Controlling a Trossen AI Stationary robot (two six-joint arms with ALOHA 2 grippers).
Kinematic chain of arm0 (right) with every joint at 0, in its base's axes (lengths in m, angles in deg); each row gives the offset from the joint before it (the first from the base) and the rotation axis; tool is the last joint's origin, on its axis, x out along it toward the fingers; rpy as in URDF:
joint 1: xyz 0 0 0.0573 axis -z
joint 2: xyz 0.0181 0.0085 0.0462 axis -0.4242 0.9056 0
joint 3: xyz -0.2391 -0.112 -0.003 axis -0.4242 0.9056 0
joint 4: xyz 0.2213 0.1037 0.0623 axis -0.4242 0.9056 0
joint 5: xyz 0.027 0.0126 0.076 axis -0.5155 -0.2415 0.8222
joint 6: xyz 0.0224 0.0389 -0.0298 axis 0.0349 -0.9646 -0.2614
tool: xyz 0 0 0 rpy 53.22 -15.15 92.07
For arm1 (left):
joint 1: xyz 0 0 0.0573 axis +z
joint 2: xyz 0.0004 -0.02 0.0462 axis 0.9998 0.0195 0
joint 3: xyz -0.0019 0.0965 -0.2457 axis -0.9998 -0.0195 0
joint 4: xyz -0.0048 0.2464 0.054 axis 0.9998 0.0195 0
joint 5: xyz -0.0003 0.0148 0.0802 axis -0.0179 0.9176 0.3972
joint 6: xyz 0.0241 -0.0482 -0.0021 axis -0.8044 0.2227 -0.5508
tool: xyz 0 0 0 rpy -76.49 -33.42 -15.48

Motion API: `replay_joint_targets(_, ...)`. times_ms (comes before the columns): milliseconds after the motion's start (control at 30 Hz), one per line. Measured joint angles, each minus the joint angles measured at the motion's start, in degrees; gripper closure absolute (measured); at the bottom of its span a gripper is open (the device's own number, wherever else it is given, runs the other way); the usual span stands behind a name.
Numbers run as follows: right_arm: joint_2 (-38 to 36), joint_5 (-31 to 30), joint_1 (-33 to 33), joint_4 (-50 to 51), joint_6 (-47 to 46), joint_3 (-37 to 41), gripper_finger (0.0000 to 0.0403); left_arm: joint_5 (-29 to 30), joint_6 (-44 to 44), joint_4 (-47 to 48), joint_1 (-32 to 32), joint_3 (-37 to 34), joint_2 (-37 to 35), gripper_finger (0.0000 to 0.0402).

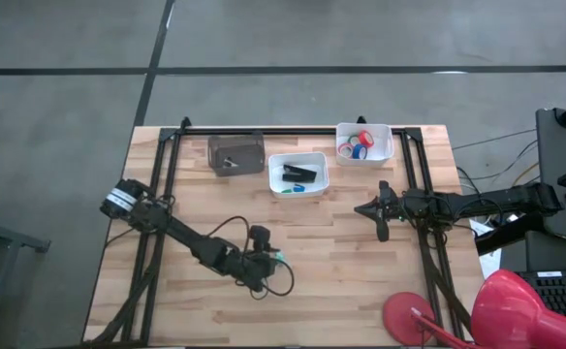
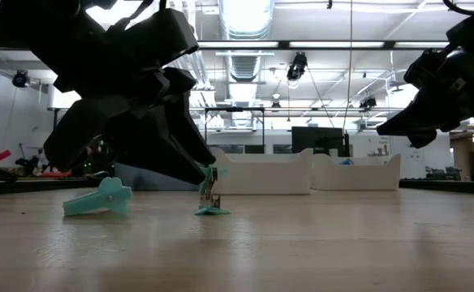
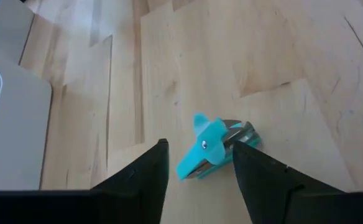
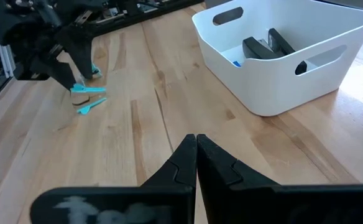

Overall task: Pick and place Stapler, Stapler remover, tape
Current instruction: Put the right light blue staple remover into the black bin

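We see pale wooden planks (image 3: 293, 56) under our spread left gripper (image 3: 197, 165), the teal plastic staple remover (image 3: 209, 146) between its fingers; right gripper (image 4: 196, 155) pressed together, ceiling lights beyond.

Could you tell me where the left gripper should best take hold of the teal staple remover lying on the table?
Grip the staple remover across its two teal wings, coming straight down from above. It lies on the bare wood with its metal claws to one side, and the left gripper already hangs open with a finger on each side.
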Motion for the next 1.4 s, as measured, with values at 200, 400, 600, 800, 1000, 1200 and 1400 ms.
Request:
replay_joint_targets(200,0.0,0.0,0.0,0.0,0.0,0.0,0.0394,-1.6,0.1,0.0,0.0,0.0,0.0,0.0271)
replay_joint_targets(400,0.0,0.0,0.0,0.0,0.0,0.0,0.0394,-2.1,0.6,-0.1,0.0,0.0,0.0,0.0318)
replay_joint_targets(600,0.0,0.0,0.0,0.0,0.0,0.0,0.0394,-2.3,2.1,-0.1,0.0,-0.1,0.0,0.0362)
replay_joint_targets(800,0.0,0.0,0.0,0.0,0.0,0.0,0.0394,-3.0,4.7,-1.0,0.1,-0.1,0.0,0.0395)
replay_joint_targets(1000,0.0,0.0,0.0,0.0,0.0,0.0,0.0394,-1.7,6.1,-1.2,0.2,-0.1,-0.1,0.0398)
replay_joint_targets(1200,0.0,0.0,0.0,0.0,0.0,0.0,0.0394,2.0,8.3,1.1,0.2,-0.2,-1.6,0.0400)
replay_joint_targets(1400,0.0,0.0,0.0,0.0,0.0,0.0,0.0394,5.6,10.4,4.8,0.3,-0.2,-4.4,0.0400)
